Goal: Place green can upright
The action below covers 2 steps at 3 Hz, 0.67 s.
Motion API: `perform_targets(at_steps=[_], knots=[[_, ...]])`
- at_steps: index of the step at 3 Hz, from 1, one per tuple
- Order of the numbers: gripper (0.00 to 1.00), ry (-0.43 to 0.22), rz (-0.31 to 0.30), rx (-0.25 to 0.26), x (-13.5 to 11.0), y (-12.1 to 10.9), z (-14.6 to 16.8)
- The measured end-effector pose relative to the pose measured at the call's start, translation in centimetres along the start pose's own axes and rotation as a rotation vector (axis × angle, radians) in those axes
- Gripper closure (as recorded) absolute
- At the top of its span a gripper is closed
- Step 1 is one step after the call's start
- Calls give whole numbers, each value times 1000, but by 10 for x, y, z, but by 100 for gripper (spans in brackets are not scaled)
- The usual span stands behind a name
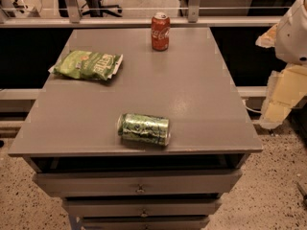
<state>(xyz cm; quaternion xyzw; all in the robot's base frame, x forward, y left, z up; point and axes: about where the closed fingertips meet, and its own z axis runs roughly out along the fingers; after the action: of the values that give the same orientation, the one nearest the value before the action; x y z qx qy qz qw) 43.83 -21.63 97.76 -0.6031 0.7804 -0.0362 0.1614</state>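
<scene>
The green can (144, 129) lies on its side near the front edge of the grey table (192, 90), its long axis running left to right. It is shiny green with pale lettering. My gripper (282, 96) is at the right edge of the view, beside the table's right side and off its surface, well to the right of the can. It touches nothing on the table.
A red Coca-Cola can (160, 31) stands upright at the back middle of the table. A flat green chip bag (88, 65) lies at the back left. Drawers (139, 183) sit under the tabletop. A rail and an office chair are behind the table.
</scene>
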Motion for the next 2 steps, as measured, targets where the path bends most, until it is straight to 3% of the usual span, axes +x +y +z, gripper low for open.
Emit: perform_targets(at_steps=[1, 2], knots=[[0, -1, -1, 0, 0, 0, 0], [0, -41, -60, -14, -32, -1, 7]])
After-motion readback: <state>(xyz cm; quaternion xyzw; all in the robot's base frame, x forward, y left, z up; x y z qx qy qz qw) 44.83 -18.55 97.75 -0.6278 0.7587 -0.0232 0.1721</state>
